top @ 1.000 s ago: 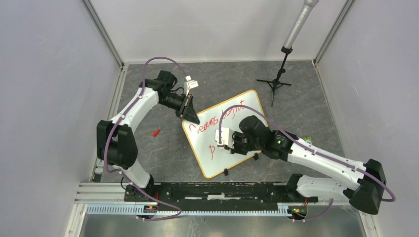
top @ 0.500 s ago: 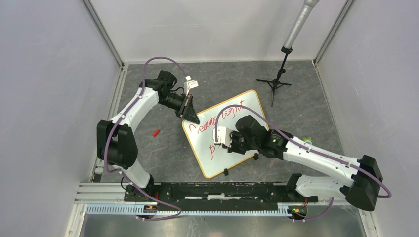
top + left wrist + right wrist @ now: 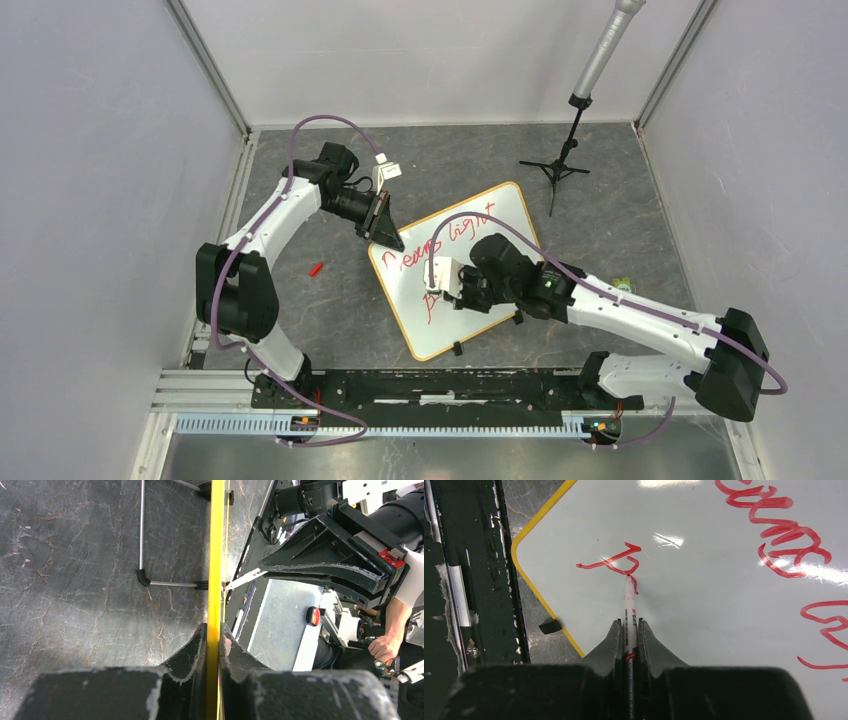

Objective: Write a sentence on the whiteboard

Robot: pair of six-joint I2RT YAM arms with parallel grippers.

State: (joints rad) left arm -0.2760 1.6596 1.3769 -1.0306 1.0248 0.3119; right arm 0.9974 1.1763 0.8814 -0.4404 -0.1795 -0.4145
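Note:
The whiteboard lies slanted on the grey table, with its orange-yellow rim and black clips on the near edge. My left gripper is shut on its far-left rim, which shows as a yellow strip between my fingers. The sentence is in red marker: a top line and the start of a second line. My right gripper is shut on a white marker. Its tip touches the board at a red "p"-like stroke.
A red marker cap lies on the table left of the board. A black tripod stand with a grey pole stands at the back right. A metal rail runs along the near edge. Grey walls close in both sides.
My right gripper has moved a little left along the board with the marker, and the red stroke of the second line has grown. The left arm has not moved.

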